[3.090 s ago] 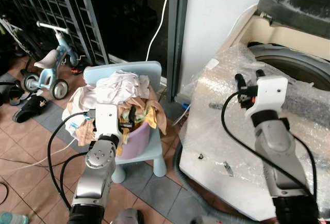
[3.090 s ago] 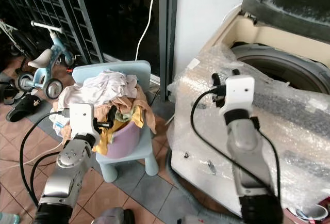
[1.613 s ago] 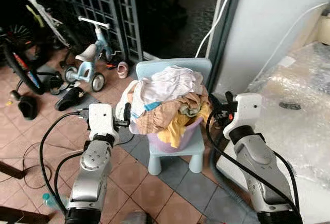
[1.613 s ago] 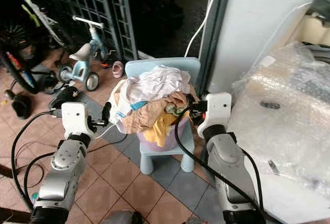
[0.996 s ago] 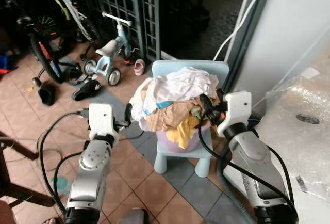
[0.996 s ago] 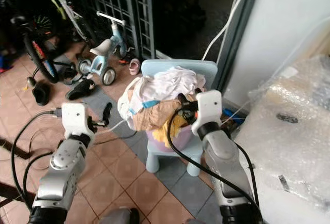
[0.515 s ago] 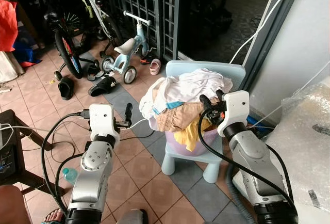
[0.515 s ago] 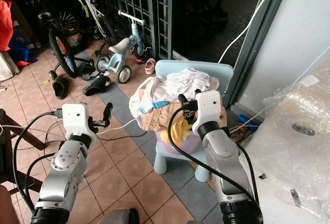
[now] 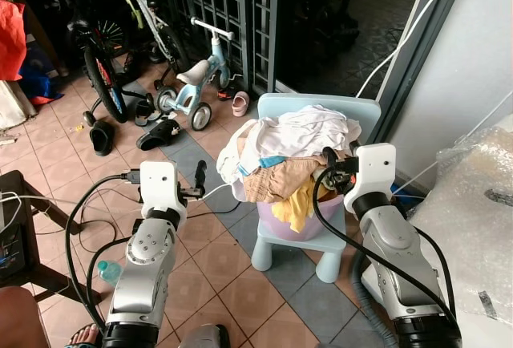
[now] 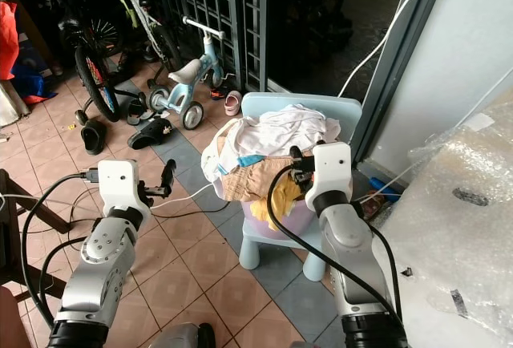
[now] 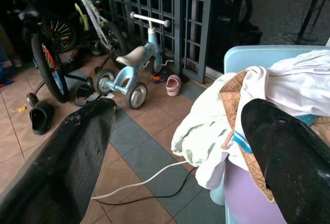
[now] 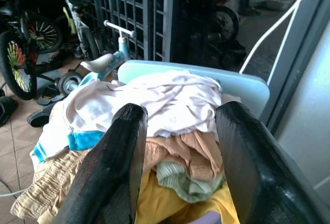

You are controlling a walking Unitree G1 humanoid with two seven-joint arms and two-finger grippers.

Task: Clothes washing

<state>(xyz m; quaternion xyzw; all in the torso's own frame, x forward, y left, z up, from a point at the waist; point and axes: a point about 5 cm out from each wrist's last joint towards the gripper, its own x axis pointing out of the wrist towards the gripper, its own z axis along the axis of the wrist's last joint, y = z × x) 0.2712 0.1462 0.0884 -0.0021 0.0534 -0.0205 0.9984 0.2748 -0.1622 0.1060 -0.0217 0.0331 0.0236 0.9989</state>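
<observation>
The right gripper (image 10: pixel 298 167), fingers apart, is now closing in on the laundry pile (image 9: pixel 292 151) heaped in the lavender basket (image 9: pixel 296 224). The left gripper (image 9: pixel 199 180), also apart, is hovering beside the chair's (image 9: pixel 321 111) left edge; pickup appears imminent.

Terracotta tile floor (image 9: pixel 56 155), grey strip by blue plastic chair (image 9: pixel 353 111). Dark metal grille (image 9: pixel 212 11) behind bicycle (image 9: pixel 92 51), child's tricycle (image 9: pixel 196 83), scattered sandals (image 9: pixel 160 133). White wall (image 9: pixel 473 67) right.

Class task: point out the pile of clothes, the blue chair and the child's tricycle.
pile of clothes (image 9: pixel 296 135), left eye view, white top garment.
blue chair (image 9: pixel 321 106), left eye view, backrest edge.
child's tricycle (image 10: pixel 191 71), right eye view, seat.
</observation>
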